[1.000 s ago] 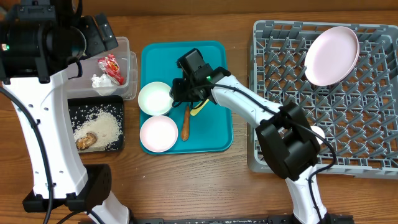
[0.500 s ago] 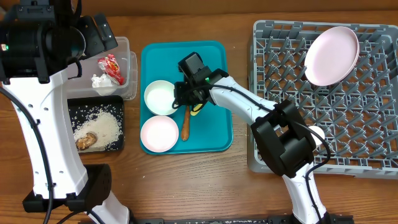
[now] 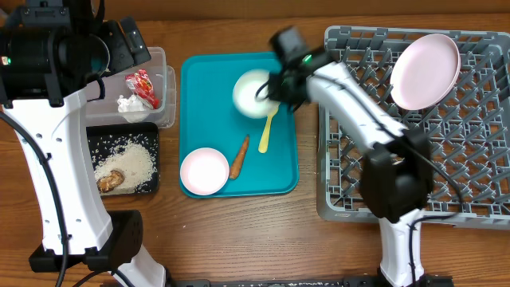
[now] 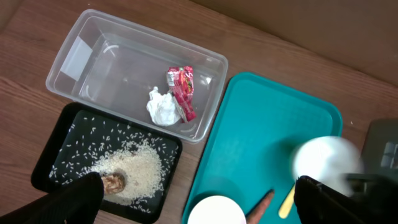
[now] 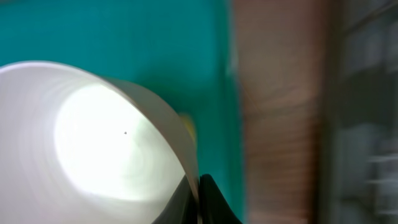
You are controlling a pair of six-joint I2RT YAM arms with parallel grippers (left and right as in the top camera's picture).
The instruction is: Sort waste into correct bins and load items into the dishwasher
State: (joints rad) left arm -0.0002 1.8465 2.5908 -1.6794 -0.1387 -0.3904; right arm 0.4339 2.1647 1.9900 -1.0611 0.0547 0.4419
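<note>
A teal tray (image 3: pixel 203 80) with rounded corners and a raised rim lies flat near the middle of the brown wooden table (image 3: pixel 239 239). The table's grain runs left to right in the overhead view.

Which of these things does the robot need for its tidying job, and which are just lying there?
For the job: held bowl, second bowl, spoon, carrot, plate, dish rack, clear tub, wrapper, napkin, black tray, rice.
Just there: teal tray, wooden table.
</note>
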